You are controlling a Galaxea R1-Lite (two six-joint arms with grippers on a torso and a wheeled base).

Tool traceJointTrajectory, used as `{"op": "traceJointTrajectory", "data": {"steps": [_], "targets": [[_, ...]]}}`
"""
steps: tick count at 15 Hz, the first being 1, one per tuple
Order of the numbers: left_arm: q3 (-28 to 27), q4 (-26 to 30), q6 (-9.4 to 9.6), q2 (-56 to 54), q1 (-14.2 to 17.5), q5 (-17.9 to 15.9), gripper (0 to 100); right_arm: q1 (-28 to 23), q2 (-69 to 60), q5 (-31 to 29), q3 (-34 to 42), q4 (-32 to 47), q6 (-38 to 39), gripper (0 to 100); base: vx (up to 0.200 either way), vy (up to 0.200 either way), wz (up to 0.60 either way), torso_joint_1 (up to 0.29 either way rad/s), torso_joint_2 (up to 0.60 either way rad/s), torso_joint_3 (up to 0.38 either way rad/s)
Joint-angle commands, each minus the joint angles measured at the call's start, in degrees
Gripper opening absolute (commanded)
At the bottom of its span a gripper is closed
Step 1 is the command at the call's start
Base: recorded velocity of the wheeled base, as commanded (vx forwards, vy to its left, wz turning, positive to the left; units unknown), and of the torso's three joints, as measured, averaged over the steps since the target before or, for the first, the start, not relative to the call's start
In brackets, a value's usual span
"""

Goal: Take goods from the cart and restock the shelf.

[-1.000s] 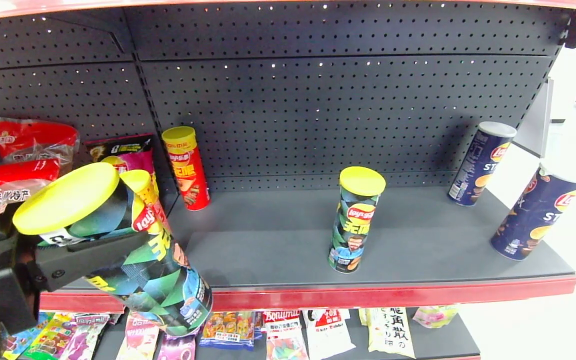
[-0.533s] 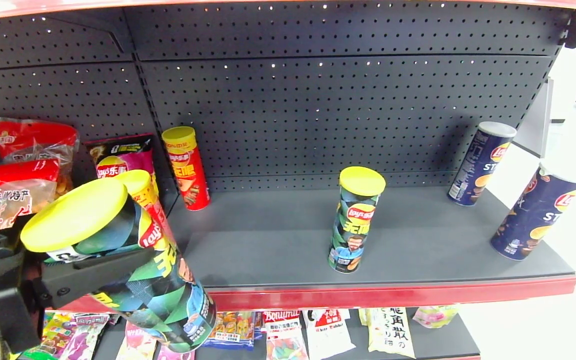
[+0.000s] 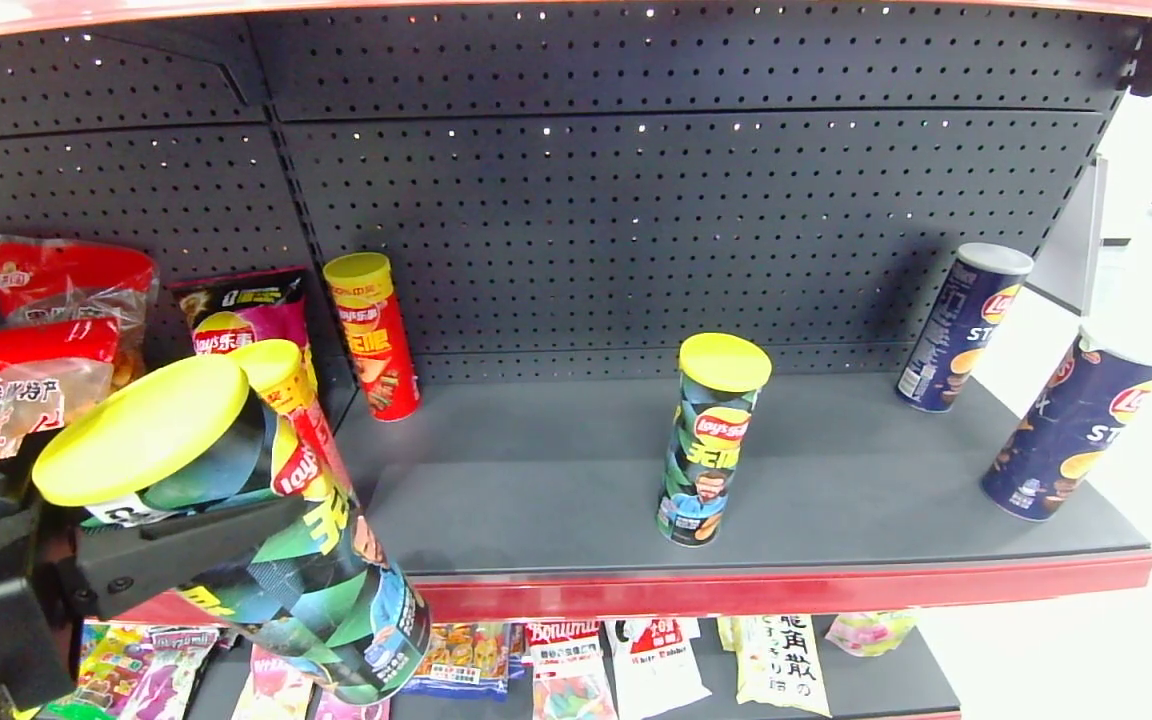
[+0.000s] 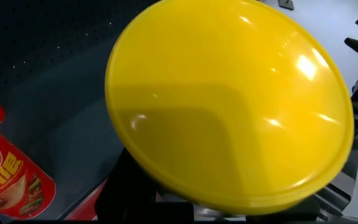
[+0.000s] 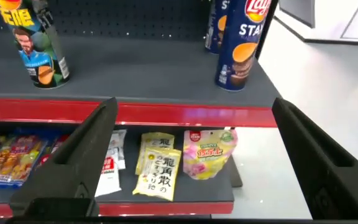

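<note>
Left gripper (image 3: 201, 520): clenched on a green chip can (image 3: 336, 580), with one dark finger (image 3: 186, 545) lying across the upper body just below the yellow lid (image 3: 141, 428). Held tilted, lid up and toward the robot's left, base lower and to the right. Placed in front of the left end of the shelf (image 3: 556, 480), not standing on its grey board (base drawn across the red front edge (image 3: 736, 590) in the head view).

Just behind the held can: a near red can (image 3: 276, 365) with its own yellow top. Farther back, against the pegboard (image 3: 636, 230), a rear red can (image 3: 373, 335) standing upright. To the left of both, snack bags (image 3: 56, 300) in red and pink.

Mid-shelf, well apart from the rest: a second green can (image 3: 711, 450), upright. At the right end: two dark blue cans, one at the back (image 3: 961, 325) and one near the front corner (image 3: 1076, 420).

Right gripper (image 5: 193, 109): released, fingers spread wide, low before the right part of the shelf. Beyond it, flat packets (image 5: 160, 165) on the lower shelf.
</note>
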Motion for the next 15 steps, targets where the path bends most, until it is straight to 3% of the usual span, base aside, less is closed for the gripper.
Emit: {"op": "traceJointTrajectory", "data": {"steps": [1, 10, 13, 15], "targets": [[-0.46, -0.04, -0.03, 0.14, -0.01, 0.11, 0, 0.06, -0.24, 0.69, 1.66, -0.39, 0.07, 100, 0.0, 0.0, 0.0, 0.0, 0.0, 0.0], [-0.46, -0.04, 0.15, 1.28, -0.09, -0.16, 0, 0.06, -0.24, 1.04, 1.66, -0.3, -0.19, 100, 0.0, 0.0, 0.0, 0.0, 0.0, 0.0], [-0.64, -0.13, 0.15, 1.63, -0.09, -0.16, 0, 0.06, -0.24, 0.95, 1.66, -0.3, -0.28, 100, 0.0, 0.0, -0.6, 0.001, 0.0, 0.002], [-0.64, -0.13, 0.15, 1.63, -0.01, -0.16, 0, 0.06, -0.24, 1.3, 1.66, -0.3, -0.28, 100, 0.0, 0.0, 0.0, 0.0, 0.0, 0.0]]}}
